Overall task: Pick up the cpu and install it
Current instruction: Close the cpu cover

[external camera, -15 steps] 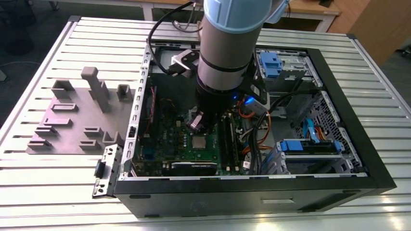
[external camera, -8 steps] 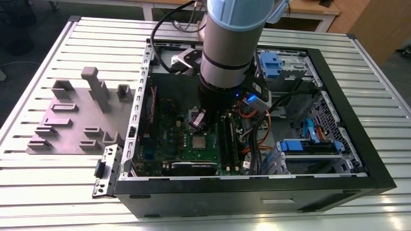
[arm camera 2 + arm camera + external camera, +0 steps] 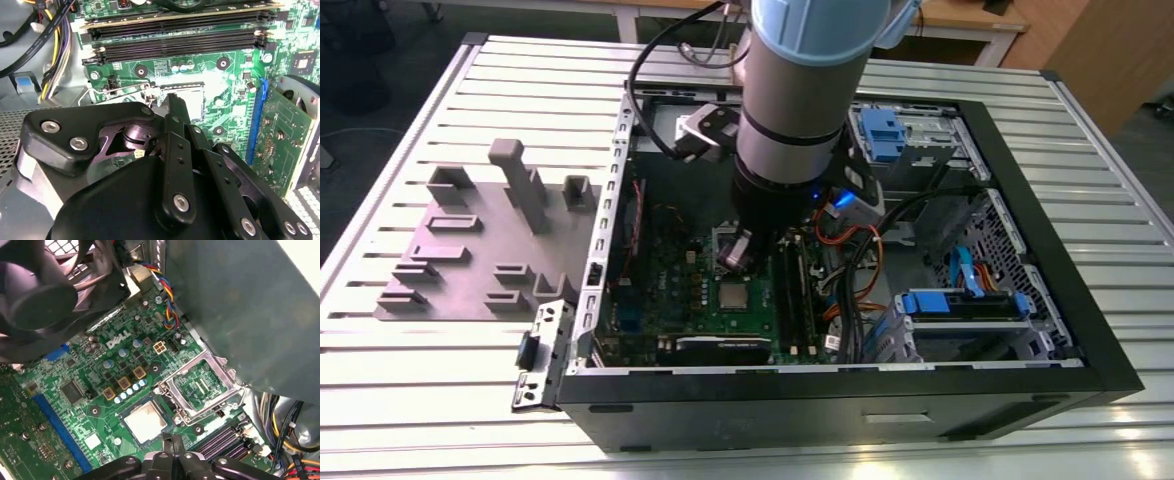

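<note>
The cpu [image 3: 145, 421] is a small square chip with a silver top. It lies flat in the socket on the green motherboard [image 3: 80, 405], also seen in the exterior view as the cpu [image 3: 736, 294]. The silver socket frame [image 3: 202, 385] is swung open beside it. My gripper [image 3: 171, 439] hovers just above the socket's edge, beside the cpu, its fingers together with nothing between them. In the second wrist view the gripper [image 3: 172, 102] points at the socket, and the chip's silver top shows just beyond the fingertips.
The open computer case [image 3: 1067, 300] lies on a slatted metal table [image 3: 480, 390]. Memory slots [image 3: 175, 40] run beside the socket. Cable bundles [image 3: 295, 435], a black fan [image 3: 45, 295] and a blue-edged card [image 3: 280, 140] crowd around. A grey fixture plate [image 3: 467, 250] lies at the exterior view's left.
</note>
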`<control>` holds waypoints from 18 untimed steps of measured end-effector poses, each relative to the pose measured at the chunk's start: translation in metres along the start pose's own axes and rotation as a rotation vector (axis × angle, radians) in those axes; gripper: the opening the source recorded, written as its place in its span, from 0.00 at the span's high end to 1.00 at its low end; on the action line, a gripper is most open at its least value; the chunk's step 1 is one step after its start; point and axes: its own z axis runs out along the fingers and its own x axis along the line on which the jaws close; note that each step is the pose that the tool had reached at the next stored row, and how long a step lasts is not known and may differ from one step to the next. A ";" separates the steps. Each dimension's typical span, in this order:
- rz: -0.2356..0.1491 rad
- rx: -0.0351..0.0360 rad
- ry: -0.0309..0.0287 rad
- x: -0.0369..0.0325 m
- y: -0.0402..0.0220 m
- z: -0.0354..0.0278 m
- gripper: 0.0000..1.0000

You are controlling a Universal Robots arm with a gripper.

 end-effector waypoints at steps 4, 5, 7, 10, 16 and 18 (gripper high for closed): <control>-0.011 -0.0342 -0.0469 -0.0008 -0.0011 0.0002 0.89; -0.017 -0.0382 -0.0520 -0.0011 -0.0015 0.0005 0.89; -0.044 -0.0392 -0.0511 -0.0012 -0.0015 0.0017 0.89; -0.093 -0.0407 -0.0484 -0.0012 -0.0017 0.0031 0.89; -0.116 -0.0487 -0.0579 -0.0071 -0.0086 0.0043 0.89; -0.117 -0.0497 -0.0592 -0.0098 -0.0093 0.0046 0.89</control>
